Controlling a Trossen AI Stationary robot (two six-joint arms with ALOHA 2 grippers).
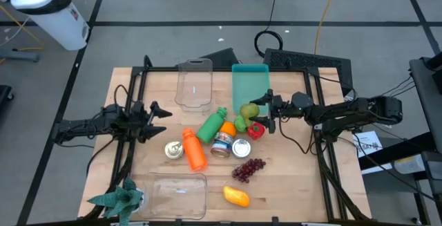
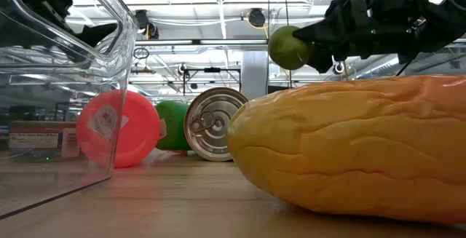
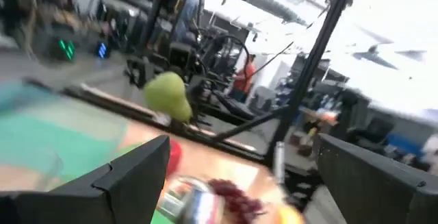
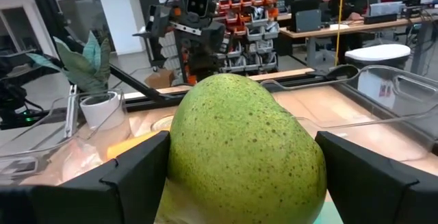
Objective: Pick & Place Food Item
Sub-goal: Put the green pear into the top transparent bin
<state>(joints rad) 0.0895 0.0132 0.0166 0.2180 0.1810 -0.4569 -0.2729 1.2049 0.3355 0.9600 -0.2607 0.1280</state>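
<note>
Right gripper (image 1: 259, 112) clamped on green pear (image 1: 250, 110), fingers on both its sides, pear held clear of table (image 1: 290, 184). Pear over near edge of teal tray (image 1: 249, 85), above green lime (image 1: 239, 123) and red pepper (image 1: 255, 130). Pear skin yellow-green, brown-speckled, rounded, fills right wrist view. Left gripper (image 1: 160, 113) moving at table's left side, fingers spread, holding nothing.

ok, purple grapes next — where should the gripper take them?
Grapes lie flat on the table as a loose bunch, angled, clear of the can. Probably come straight down and pinch across the narrow width mid-bunch. Right gripper holds the pear; left gripper is open.
</note>
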